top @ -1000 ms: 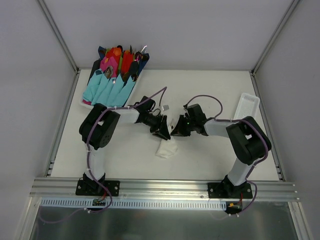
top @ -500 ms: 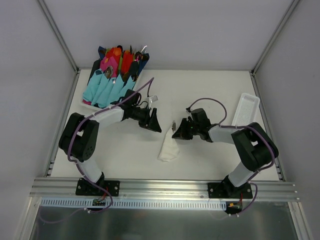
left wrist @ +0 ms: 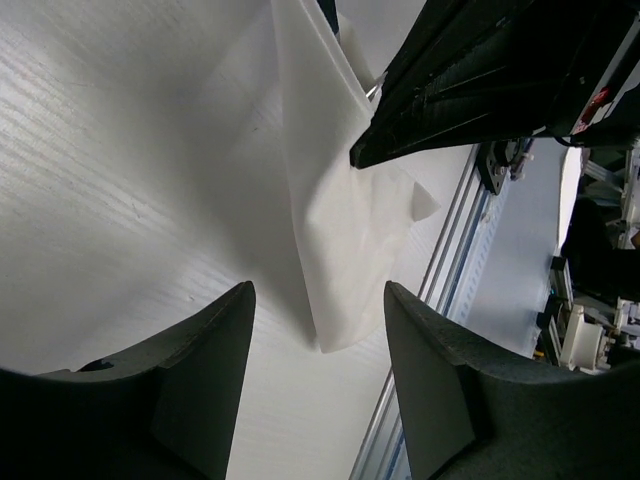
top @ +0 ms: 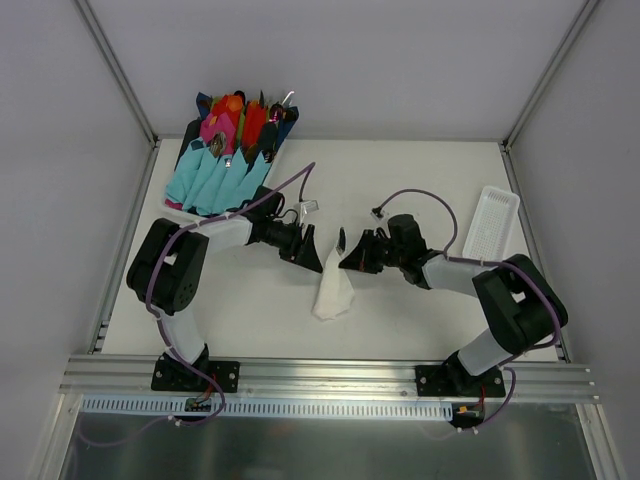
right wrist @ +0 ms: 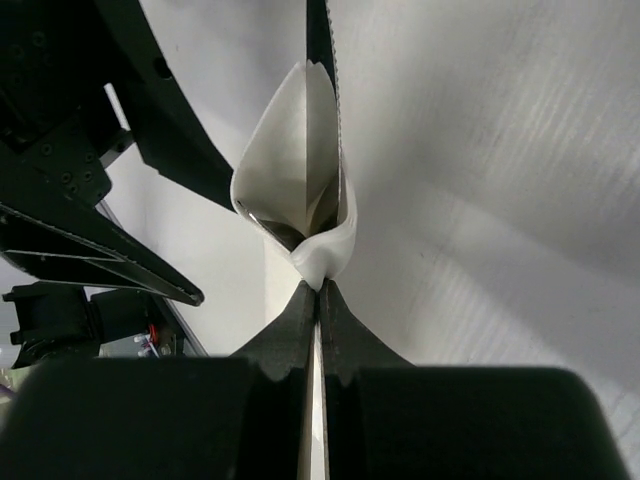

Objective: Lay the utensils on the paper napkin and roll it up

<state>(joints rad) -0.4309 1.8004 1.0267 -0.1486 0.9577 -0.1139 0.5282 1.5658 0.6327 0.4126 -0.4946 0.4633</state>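
Currently the paper napkin [top: 333, 293] sits at the middle of the bench [top: 420, 320], between the two arms. I read it as a loose cone: its upper end is raised and its lower corner appears to touch the bench surface.

Right jaws: pressed together, pinching a fold of the paper napkin at its upper end. In the right wrist view the sheet [right wrist: 300, 170] opens like a pocket just beyond the fingertips. A dark slender piece [right wrist: 290, 232] lies inside that pocket, and I cannot tell which of the utensils it is.

Left jaws: spread, holding nothing. In the left wrist view both fingers [left wrist: 200, 380] stand apart from the sheet [left wrist: 340, 240], one on either side of its hanging corner. From above, the left jaws sit just beside the napkin's raised end, facing the right jaws.

Containers:
1. A tray [top: 172, 205] at the far left corner holds light-blue napkin bundles [top: 215, 178], with pink and red bundles [top: 235, 120] behind them. Cutlery tips show at their tops.
2. A white ribbed tray [top: 492, 220] lies at the right edge, well apart from the napkin.
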